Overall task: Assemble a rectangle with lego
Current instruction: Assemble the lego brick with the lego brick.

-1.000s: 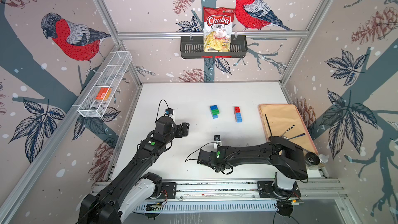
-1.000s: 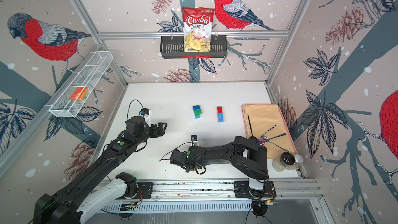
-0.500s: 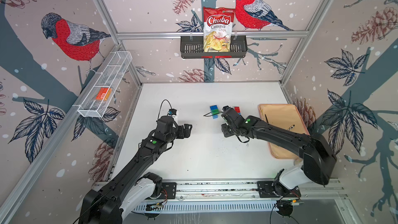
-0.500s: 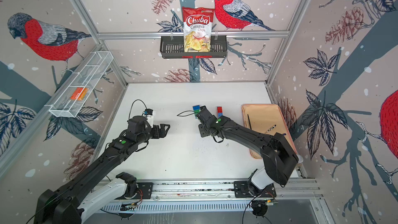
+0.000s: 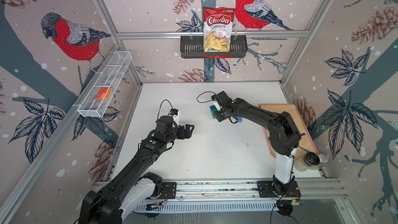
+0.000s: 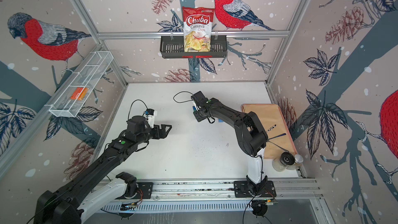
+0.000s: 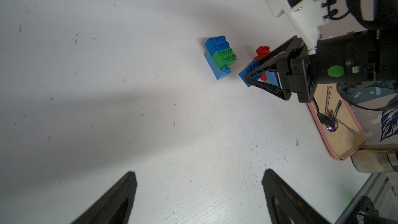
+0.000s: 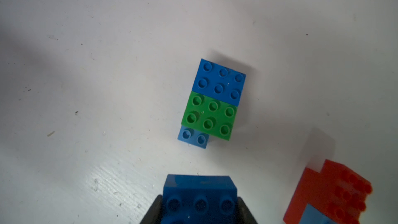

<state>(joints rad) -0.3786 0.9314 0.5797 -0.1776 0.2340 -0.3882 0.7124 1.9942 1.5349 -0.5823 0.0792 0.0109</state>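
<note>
The lego lies at the back middle of the table. One stack has a dark blue brick (image 8: 218, 81) and a green brick (image 8: 210, 115) on a light blue brick (image 8: 192, 136); it shows in a top view as the stack (image 5: 212, 110). Beside it a red brick (image 8: 336, 190) and a light blue brick (image 8: 314, 214) sit side by side on another red brick. My right gripper (image 8: 199, 200) is shut on a dark blue brick (image 8: 199, 188), a little above the table between the two stacks. My left gripper (image 7: 199, 177) hangs open over bare table, well to the left of the stacks (image 5: 189, 130).
A tan tray (image 5: 286, 108) with cutlery lies along the right edge, with two jars (image 5: 308, 160) at its near end. A wire mesh basket (image 5: 103, 93) with an orange box hangs on the left wall. A black basket (image 5: 189, 48) with a chips bag hangs on the back wall.
The right arm has swung from the front of the table to the back and now hangs beside the blue and green stack. The left gripper has crept slightly to the right.
</note>
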